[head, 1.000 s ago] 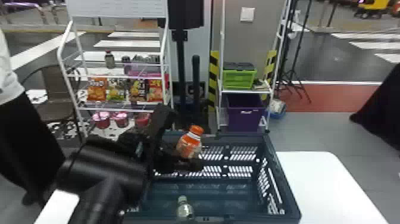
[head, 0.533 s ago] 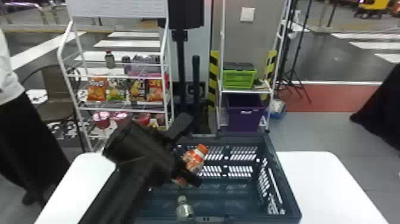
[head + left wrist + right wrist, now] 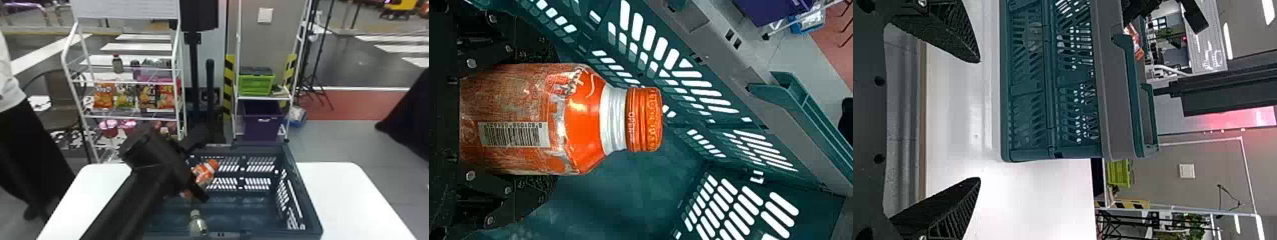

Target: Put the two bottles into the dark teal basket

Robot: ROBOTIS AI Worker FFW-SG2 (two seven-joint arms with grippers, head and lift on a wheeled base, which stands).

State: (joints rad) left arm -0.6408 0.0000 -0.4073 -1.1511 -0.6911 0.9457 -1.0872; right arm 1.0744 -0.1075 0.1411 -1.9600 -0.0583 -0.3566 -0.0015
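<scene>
Our left claw [image 3: 197,182] pinches one tilted orange bottle [image 3: 204,173] over our one dark teal basket [image 3: 305,198]; one clear bottle [image 3: 198,226], making two, sits inside by the near edge. Our right claw [image 3: 978,120] is spread wide.

bright light, soft glare on the white table [image 3: 966,115]

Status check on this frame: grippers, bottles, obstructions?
Left gripper half open around orange-capped bottle, tilted over dark teal basket. Right gripper open, beside basket. Clear bottle inside, by near wall. No obstruction seen.
</scene>
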